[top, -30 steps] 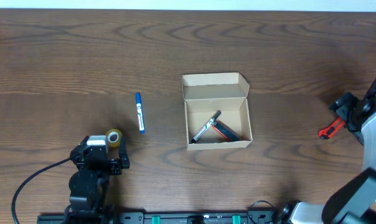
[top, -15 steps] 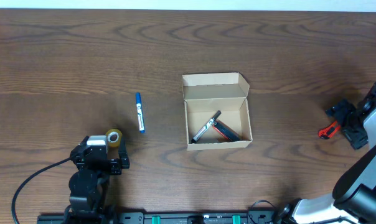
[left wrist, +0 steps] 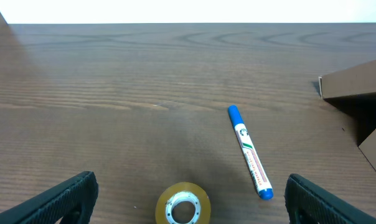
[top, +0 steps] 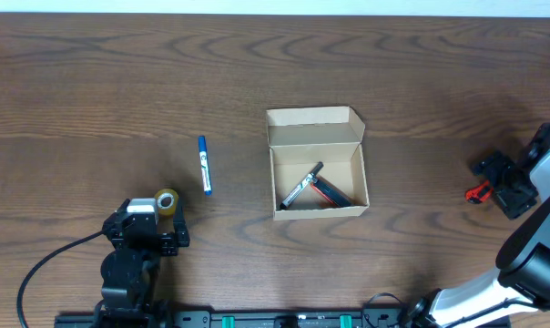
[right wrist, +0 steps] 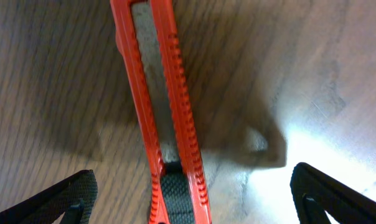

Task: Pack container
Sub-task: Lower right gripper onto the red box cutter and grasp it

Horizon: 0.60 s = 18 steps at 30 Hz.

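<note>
My right pincer (right wrist: 191, 196) hangs spread wide, released, one finger either side of the red box cutter (right wrist: 160, 93), not touching it; the container (top: 320, 212) sits well off to its left, lid open

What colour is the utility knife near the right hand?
The utility knife is red with a black slider; the right wrist view shows it best.

Matt tan cardboard container (top: 316, 128), grained dark wood table (top: 120, 73), ribbed red plastic cutter (right wrist: 172, 93).
</note>
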{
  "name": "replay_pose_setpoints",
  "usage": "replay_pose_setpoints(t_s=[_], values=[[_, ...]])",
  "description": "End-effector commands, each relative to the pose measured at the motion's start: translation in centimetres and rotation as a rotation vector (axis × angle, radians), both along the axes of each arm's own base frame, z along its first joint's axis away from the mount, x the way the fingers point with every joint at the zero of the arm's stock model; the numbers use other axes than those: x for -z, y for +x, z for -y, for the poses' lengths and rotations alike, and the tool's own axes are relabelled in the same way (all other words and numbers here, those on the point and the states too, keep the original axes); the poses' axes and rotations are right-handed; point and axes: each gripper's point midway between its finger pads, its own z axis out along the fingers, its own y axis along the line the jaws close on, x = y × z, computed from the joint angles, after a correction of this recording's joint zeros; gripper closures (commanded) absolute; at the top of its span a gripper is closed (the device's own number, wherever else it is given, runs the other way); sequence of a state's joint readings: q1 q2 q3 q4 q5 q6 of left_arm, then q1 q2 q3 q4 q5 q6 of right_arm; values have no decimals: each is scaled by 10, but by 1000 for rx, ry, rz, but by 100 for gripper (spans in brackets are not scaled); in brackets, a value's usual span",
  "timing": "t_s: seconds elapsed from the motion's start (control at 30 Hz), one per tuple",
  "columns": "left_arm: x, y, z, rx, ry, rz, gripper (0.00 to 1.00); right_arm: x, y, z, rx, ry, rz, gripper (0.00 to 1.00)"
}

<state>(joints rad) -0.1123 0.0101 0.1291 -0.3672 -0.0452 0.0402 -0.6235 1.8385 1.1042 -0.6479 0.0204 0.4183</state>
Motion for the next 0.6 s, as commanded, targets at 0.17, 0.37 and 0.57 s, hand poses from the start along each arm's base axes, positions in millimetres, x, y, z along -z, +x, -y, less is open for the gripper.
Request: replay_pose_setpoints(t_s=[0.17, 0.37, 0.57], values=[[7, 0, -2, -13, -6, -13, 5, 0, 10, 13, 0, -17, 22, 12], [7, 0, -2, -13, -7, -12, 5, 16, 7, 11, -13, 8, -12, 22], [7, 0, -1, -14, -17, -10, 5, 32, 1, 6, -25, 41, -54, 37]])
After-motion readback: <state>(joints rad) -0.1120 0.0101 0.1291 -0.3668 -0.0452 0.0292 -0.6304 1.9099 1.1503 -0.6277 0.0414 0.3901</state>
